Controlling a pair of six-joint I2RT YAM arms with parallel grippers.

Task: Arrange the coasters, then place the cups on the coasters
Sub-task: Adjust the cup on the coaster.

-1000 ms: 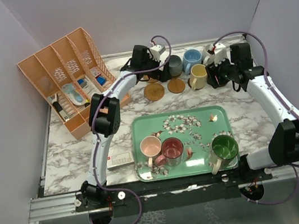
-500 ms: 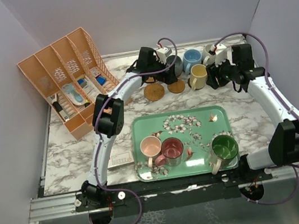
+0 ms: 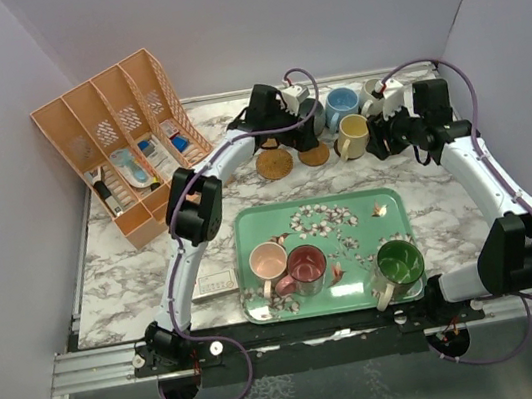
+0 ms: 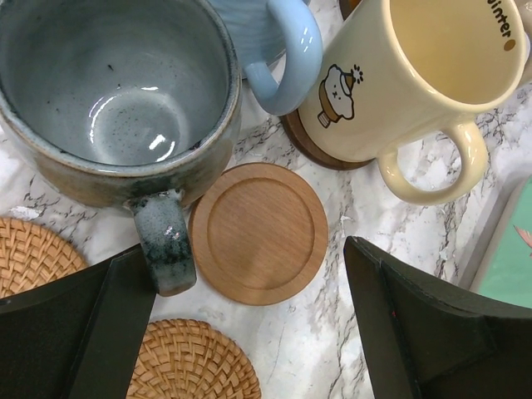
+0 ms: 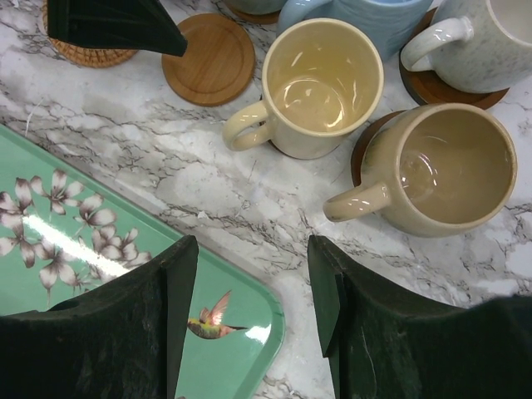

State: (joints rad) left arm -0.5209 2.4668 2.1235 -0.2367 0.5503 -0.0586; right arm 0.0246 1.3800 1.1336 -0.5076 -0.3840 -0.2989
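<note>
On the far marble surface, the grey mug stands upright, handle pointing toward the left pincer, which gapes empty over a smooth wooden coaster. The right pincer hangs open near the cream mug, handle toward the tray.

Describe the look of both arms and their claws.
The left arm and right arm have pale white-lilac links joined by chunky black joints. Purple cables loop along each. The left claw and right claw are black, flat and angular.
</note>
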